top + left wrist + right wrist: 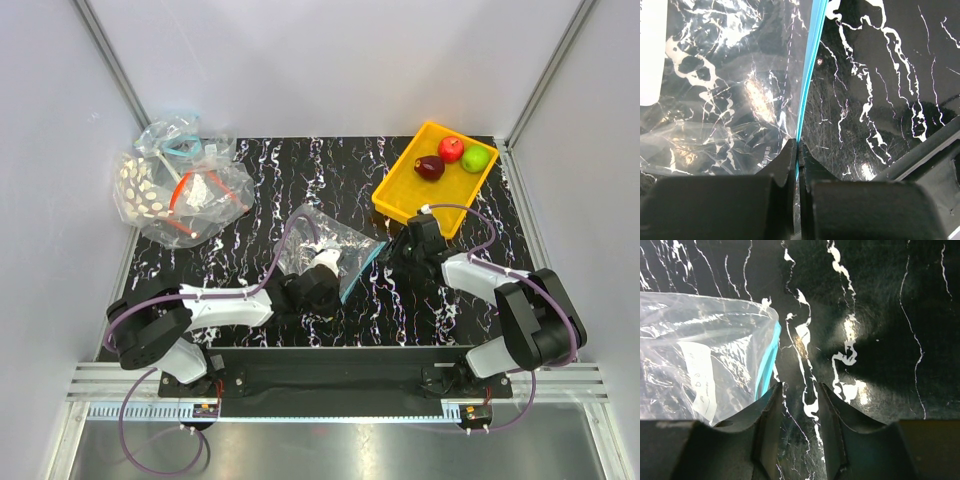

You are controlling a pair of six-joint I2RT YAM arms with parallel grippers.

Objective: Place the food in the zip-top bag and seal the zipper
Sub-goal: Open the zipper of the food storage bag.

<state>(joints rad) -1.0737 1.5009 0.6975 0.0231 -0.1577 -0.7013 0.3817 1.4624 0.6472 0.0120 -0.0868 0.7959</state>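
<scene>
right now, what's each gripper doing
left gripper: shut on the zipper of the zip-top bag
right gripper: open, nothing between its jaws

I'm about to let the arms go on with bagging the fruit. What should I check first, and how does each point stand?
1. The left hand pinches the zipper: ok.
2. The right hand grips the bag: not ok; it is open and empty, beside the mouth.
3. The mouth is spread wide enough: cannot tell.
4. All three fruits sit in the tray: ok.
</scene>
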